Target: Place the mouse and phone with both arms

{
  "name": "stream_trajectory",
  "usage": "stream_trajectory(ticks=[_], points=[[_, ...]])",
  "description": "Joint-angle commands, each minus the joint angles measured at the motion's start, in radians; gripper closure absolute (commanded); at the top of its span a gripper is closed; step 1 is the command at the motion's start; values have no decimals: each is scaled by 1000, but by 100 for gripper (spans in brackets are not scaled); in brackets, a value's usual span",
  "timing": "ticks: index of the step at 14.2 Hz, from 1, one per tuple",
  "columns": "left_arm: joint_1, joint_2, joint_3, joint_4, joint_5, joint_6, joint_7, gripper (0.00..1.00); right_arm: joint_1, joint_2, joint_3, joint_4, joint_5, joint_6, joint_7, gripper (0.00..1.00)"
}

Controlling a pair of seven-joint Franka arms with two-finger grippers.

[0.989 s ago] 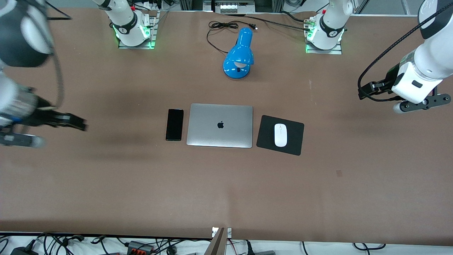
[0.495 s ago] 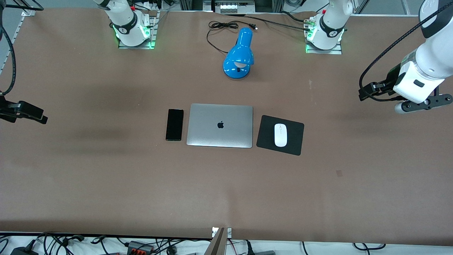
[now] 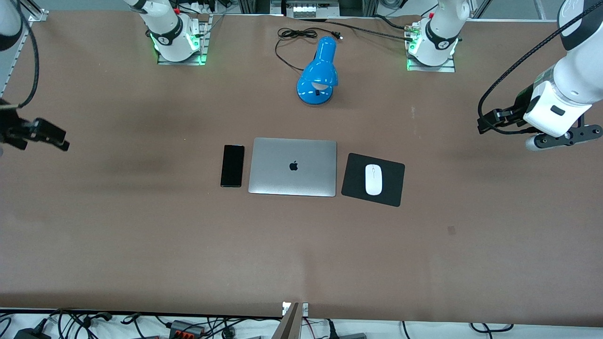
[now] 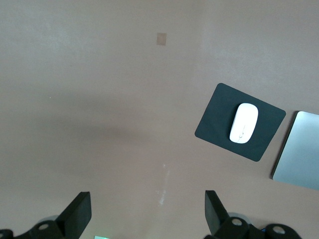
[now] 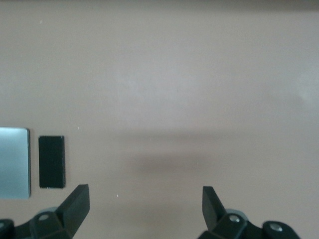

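Observation:
The white mouse [image 3: 373, 179] lies on a black mouse pad [image 3: 393, 187] beside the closed silver laptop [image 3: 293, 166], toward the left arm's end. The black phone [image 3: 232, 165] lies flat beside the laptop, toward the right arm's end. My left gripper [image 3: 490, 122] is open and empty, raised over bare table near its end of the table. Its wrist view [image 4: 147, 209] shows the mouse [image 4: 243, 122] on the pad [image 4: 214, 130]. My right gripper [image 3: 49, 135] is open and empty over the table's edge at its end. Its wrist view [image 5: 144, 201] shows the phone [image 5: 52, 161].
A blue desk lamp [image 3: 319, 70] with a black cord stands farther from the front camera than the laptop. The arm bases [image 3: 176, 40] [image 3: 431, 44] stand along the table's back edge. Cables lie along the near edge.
My right arm has swung back toward its end of the table, its gripper now at the view's edge. My left arm has hardly moved. Phone and mouse stay put.

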Motion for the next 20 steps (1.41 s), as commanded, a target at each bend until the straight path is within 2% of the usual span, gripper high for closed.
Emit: stream_trajectory(ticks=[1, 8, 20], points=[[8, -19, -1, -13, -21, 10, 23, 0, 10, -127, -10, -166, -13, 40, -49, 0], [11, -17, 0, -13, -21, 8, 23, 0, 7, -135, -16, -157, -3, -32, -53, 0], [11, -17, 0, -13, -22, 7, 23, 0, 8, -153, -14, -157, -1, -42, -51, 0]])
